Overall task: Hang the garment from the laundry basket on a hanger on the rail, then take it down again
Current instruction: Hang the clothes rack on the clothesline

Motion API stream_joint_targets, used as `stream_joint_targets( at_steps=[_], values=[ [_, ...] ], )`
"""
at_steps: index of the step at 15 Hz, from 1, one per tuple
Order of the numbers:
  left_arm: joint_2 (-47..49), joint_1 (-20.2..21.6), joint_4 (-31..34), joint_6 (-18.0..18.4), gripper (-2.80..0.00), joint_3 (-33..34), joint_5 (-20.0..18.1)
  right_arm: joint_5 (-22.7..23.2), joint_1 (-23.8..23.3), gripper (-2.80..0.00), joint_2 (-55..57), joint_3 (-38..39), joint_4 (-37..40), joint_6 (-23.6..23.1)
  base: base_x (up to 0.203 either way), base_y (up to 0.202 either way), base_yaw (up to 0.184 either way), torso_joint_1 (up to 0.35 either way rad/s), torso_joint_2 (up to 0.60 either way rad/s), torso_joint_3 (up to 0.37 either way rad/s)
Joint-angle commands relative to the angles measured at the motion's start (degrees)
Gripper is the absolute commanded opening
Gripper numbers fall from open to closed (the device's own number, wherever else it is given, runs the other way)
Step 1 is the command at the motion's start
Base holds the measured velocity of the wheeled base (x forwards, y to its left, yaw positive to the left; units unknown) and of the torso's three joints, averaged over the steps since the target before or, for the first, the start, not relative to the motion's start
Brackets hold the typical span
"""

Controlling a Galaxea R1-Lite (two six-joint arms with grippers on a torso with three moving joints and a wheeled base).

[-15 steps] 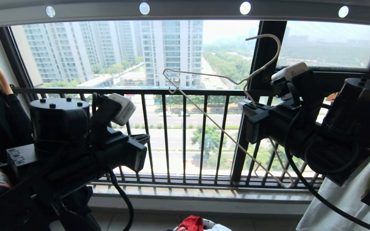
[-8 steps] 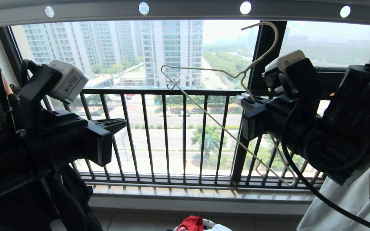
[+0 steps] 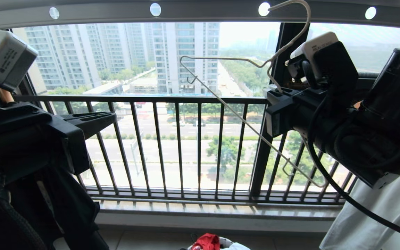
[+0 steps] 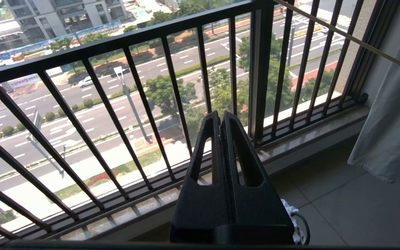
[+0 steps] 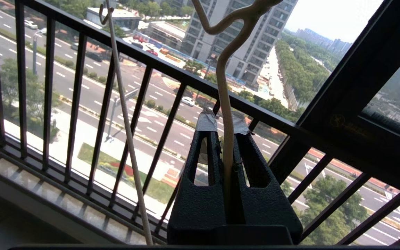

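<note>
The thin cream hanger is held up in front of the window. My right gripper is shut on its neck, and in the right wrist view the wire runs between the taped fingertips. Its hook reaches up in front of the grey rail, beside one of the round holes. My left gripper is at the left, shut and empty. The red garment lies in the laundry basket on the floor below, at the bottom edge of the head view.
A dark barred window railing and a thick window post stand just behind the hanger. White cloth hangs at the right. A wooden hanger end shows at the far left.
My right gripper has lifted the hanger, so its hook now reaches the rail. The left arm has drawn back to the left and its wrist has risen.
</note>
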Motion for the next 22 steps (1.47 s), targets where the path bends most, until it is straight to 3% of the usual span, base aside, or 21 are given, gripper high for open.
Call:
stream_joint_targets(
  at_steps=[1,10,22],
  values=[
    [-0.74,0.02,-0.08,0.06,-2.8,-0.18,0.17,-0.24,0.08,-2.8,-0.06,-0.75,-0.24,-0.53,0.0,0.0,0.0,0.0,0.0,0.0],
    [-2.43,0.02,-0.16,0.06,-2.8,-0.62,0.09,-0.76,-2.77,-2.8,3.43,-6.08,2.06,-2.15,0.0,0.0,0.0,0.0,0.0,0.0],
    [-5.2,0.02,-0.15,-0.01,-2.8,-1.5,0.08,-5.51,-4.22,-2.8,7.92,-14.2,8.44,-3.55,0.0,0.0,0.0,0.0,0.0,0.0]
  ],
)
